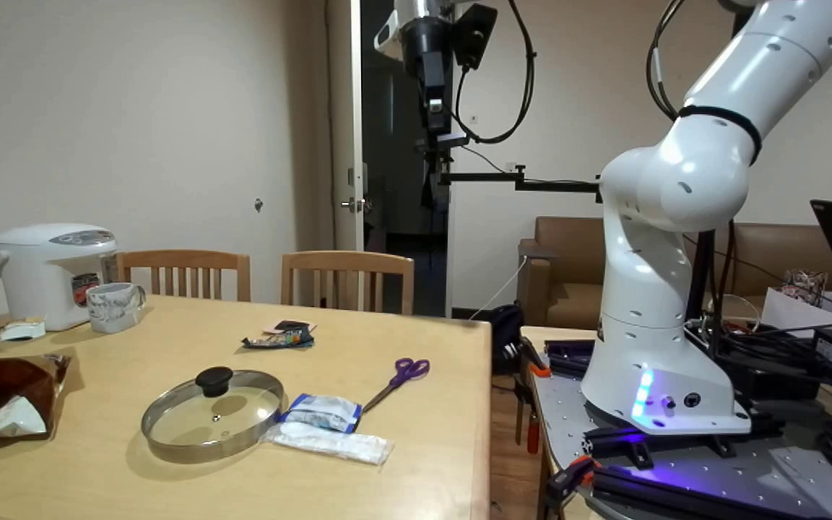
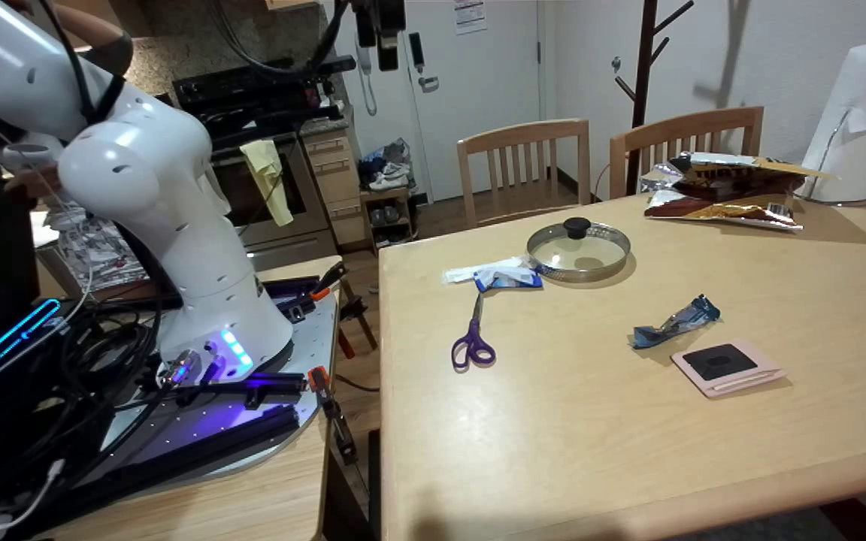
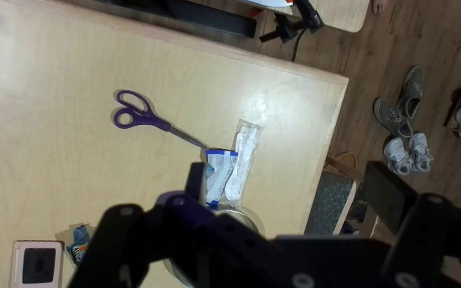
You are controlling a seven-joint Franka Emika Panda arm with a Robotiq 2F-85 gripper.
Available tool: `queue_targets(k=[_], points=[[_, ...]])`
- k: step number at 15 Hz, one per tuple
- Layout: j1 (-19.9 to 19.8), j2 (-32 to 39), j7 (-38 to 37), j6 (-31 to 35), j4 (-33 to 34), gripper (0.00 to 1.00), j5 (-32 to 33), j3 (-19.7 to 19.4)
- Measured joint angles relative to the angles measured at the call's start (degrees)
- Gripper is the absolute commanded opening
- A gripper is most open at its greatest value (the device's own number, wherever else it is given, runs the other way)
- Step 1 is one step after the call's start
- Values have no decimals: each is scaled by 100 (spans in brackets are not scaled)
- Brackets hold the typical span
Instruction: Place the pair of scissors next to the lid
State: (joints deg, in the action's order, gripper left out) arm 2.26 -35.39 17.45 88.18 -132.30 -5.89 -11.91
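In the wrist view, far to the left of the fingers [image 3: 390, 196], there lies on the table [image 3: 54, 168] a flat pink case [image 3: 37, 264] with a black panel, and near it a crumpled wrapper [image 3: 79, 242], on which the word KIND can be read. Then come the scissors [image 3: 161, 122], lying flat, above and to the left of the fingers; their tip arrives at a packet [image 3: 220, 174] with blue ends, but whether the two touch I cannot tell. This packet is in the way between the scissors and the glass lid [image 1: 206, 430]; its print is too small to read. The lid is mostly hidden below the fingers, which are spread wide and hang well above the table. Seen between the fingers, a clear sleeve [image 3: 250, 144] with a white spoon [image 3: 233, 188] lies alongside the packet. Rightmost, beyond the fingers, shoes [image 3: 396, 120] stand on the floor [image 3: 374, 60].
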Motion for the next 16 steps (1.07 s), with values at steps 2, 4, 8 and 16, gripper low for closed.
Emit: queue_targets(k=[2, 4, 8, 16], points=[[0, 1, 19, 1, 0, 100, 156, 43], [6, 11, 203, -13, 0, 100, 433, 103], [61, 92, 1002, -122, -1, 100, 954, 144], [175, 189, 1951, -128, -55, 100, 1401, 138]])
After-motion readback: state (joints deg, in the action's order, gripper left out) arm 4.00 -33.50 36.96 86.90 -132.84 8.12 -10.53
